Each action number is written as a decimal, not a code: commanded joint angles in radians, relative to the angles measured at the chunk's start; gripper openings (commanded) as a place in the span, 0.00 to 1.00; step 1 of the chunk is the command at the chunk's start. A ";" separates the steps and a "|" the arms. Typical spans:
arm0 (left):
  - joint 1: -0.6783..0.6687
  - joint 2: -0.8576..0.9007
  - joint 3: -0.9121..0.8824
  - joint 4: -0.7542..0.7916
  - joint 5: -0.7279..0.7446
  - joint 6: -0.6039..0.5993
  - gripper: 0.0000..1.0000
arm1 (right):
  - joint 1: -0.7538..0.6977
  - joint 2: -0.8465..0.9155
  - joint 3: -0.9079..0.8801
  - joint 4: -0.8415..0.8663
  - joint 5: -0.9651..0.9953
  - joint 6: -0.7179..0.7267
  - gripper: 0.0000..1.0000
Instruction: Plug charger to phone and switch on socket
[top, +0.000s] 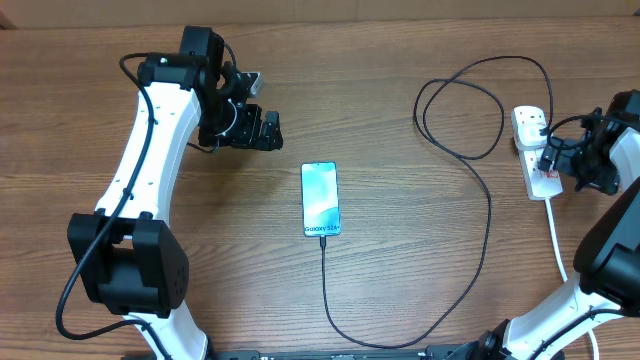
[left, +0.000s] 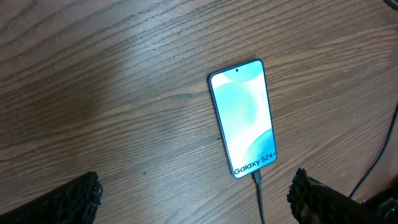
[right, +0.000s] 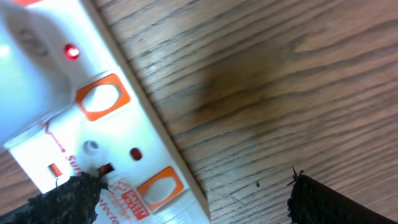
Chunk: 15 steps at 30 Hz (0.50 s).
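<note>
At the middle of the desk (top: 400, 60) the phone (top: 320, 199) lies flat with the charger (top: 489, 215) seated in its near end, so I judge that step done. At far right the cable's other end sits in the socket (top: 545, 183), where a red lamp (right: 73, 51) glows. The switch looks on, though I can't be sure. Left pincer (left: 196, 196) hangs open to the left of the phone, right pincer (right: 193, 199) open over the socket.

Black charger (top: 490, 215), blue-white phone (top: 321, 199), white socket (top: 546, 185)
</note>
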 joint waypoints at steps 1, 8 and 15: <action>-0.003 -0.017 0.024 0.002 -0.006 -0.005 0.99 | 0.000 0.033 -0.004 -0.005 -0.002 -0.059 1.00; -0.003 -0.017 0.024 0.002 -0.006 -0.006 1.00 | 0.000 0.033 -0.004 0.007 -0.002 -0.059 1.00; -0.003 -0.017 0.024 0.002 -0.006 -0.005 0.99 | 0.000 0.033 -0.004 0.007 -0.002 -0.059 1.00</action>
